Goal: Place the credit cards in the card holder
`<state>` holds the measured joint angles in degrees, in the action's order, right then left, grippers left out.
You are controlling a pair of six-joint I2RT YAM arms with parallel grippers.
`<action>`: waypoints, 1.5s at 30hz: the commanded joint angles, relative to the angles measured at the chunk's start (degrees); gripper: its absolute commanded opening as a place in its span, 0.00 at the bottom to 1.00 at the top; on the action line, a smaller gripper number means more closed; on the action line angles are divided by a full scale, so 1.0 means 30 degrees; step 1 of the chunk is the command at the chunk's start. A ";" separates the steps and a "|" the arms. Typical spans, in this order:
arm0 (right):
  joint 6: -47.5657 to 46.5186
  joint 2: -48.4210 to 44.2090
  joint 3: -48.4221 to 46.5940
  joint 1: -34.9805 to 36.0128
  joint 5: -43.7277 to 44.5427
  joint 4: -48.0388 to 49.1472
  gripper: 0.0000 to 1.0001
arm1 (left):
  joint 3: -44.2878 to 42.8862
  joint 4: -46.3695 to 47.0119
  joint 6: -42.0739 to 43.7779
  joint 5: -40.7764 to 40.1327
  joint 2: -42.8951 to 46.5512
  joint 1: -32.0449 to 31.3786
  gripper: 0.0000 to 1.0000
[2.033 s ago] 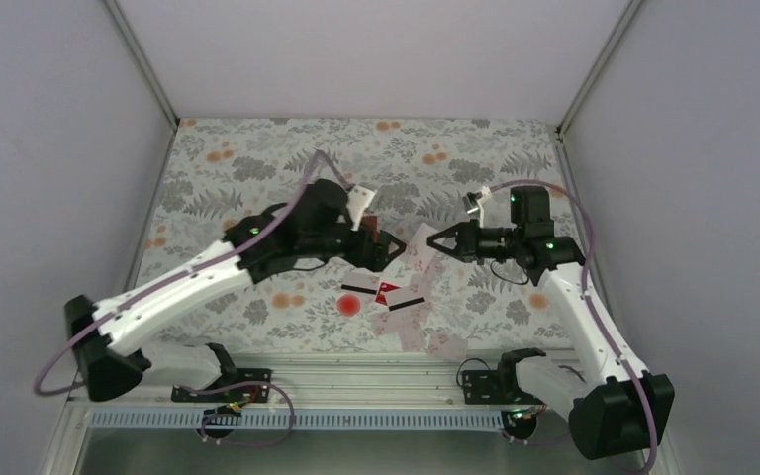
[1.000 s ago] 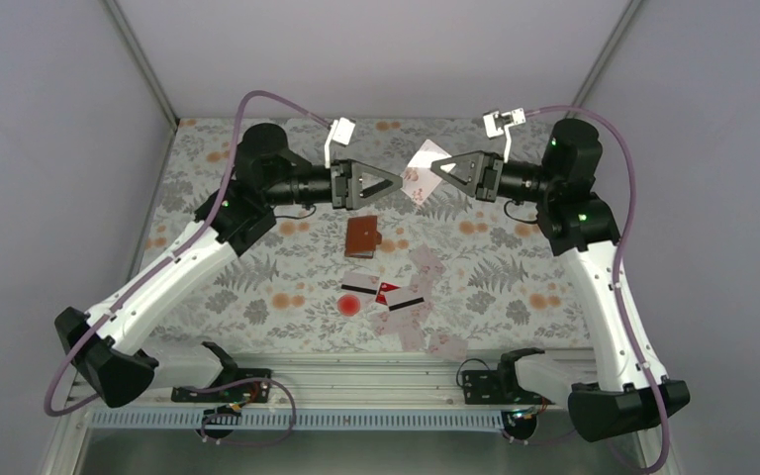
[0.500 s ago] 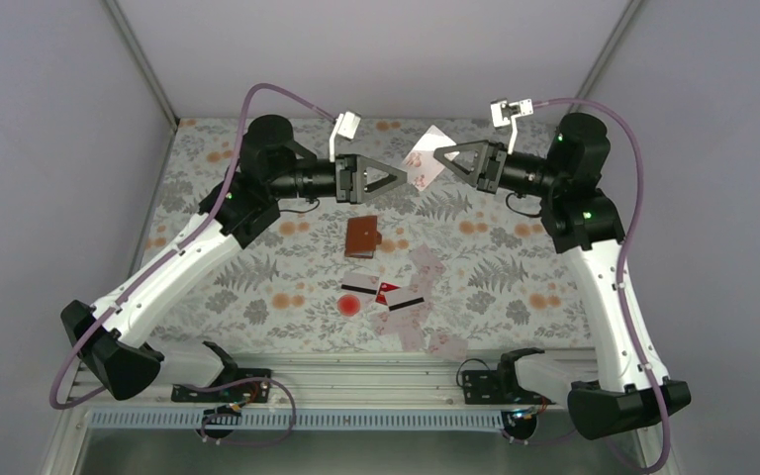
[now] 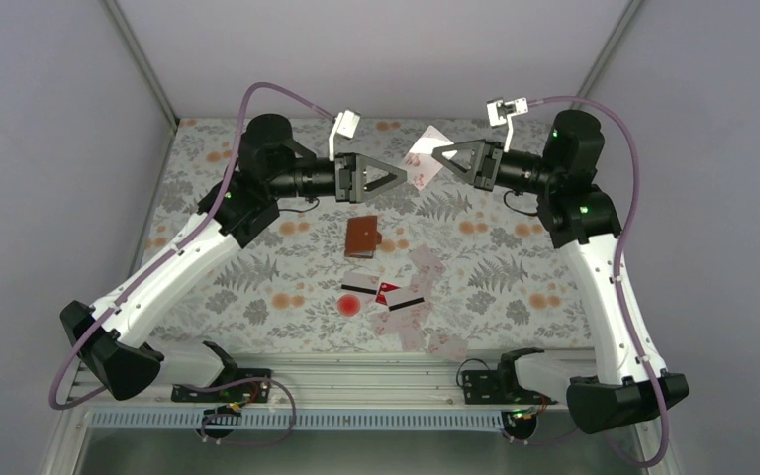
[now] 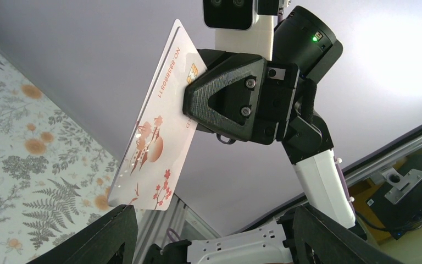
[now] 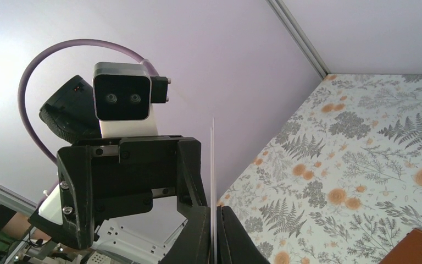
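Right pincer [image 4: 434,157] is clamped on one thin pale pinkish-white plastic credit card [image 4: 422,158], which we see from the top view held high in the air, beyond the small brown leather card holder [image 4: 363,237] and to its right. The left pincer [image 4: 400,178] faces it from the left, just short of the card. Two seconds ago both pincers were low beside the holder; now both have risen and the holder lies alone on the flowered tablecloth [image 4: 515,287]. We judge this a mid-air handover or regrasp, so this card is not yet in the holder. The other credit cards [image 4: 411,317], pale ones with black stripes and a red one [image 4: 388,291], lie scattered on the near side of the holder, next to a round red spot [image 4: 348,306].

From the left wrist, we see the left pincer [image 5: 214,220] with its jaws wide apart and nothing between them. Ahead, the right pincer [image 5: 188,93] pinches the card [image 5: 154,137] near its upper edge. The card's face shows red blossoms, a printed number and a gold chip. The holder is out of this view.

From the right wrist, the card [image 6: 213,165] shows edge-on as a thin white line rising from the closed right pincer [image 6: 214,234], with the left pincer [image 6: 134,181] behind it. A brown corner of the holder [image 6: 420,247] shows well below the card.
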<state>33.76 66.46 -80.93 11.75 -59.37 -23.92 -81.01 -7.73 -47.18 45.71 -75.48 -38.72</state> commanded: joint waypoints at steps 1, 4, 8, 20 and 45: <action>-0.0458 -0.0004 -0.0186 0.0173 -0.0270 -0.0214 0.04 | -0.0416 0.0342 0.0052 0.0161 -0.0055 0.0071 0.72; -0.0547 0.0022 -0.0313 0.0182 -0.0265 -0.0293 0.04 | -0.0276 0.0447 0.0050 0.0002 0.0010 0.0075 0.72; -0.0464 0.0048 -0.0536 0.0153 -0.0291 -0.0072 0.04 | -0.0358 -0.0007 0.0268 -0.0336 -0.0041 0.0070 0.72; -0.0674 0.0141 -0.0829 0.0173 -0.0721 0.0005 0.04 | -0.0373 -0.0050 0.0256 -0.1059 -0.0275 0.0105 0.72; -0.2052 0.0523 -0.0115 0.0151 -0.0186 -0.1141 0.04 | -0.0597 0.2303 -0.0753 0.0319 -0.0250 0.0104 0.72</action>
<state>29.52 67.55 -81.76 11.68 -59.66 -24.99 -81.10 -7.25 -48.14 43.62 -76.53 -38.30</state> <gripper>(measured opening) 0.036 0.718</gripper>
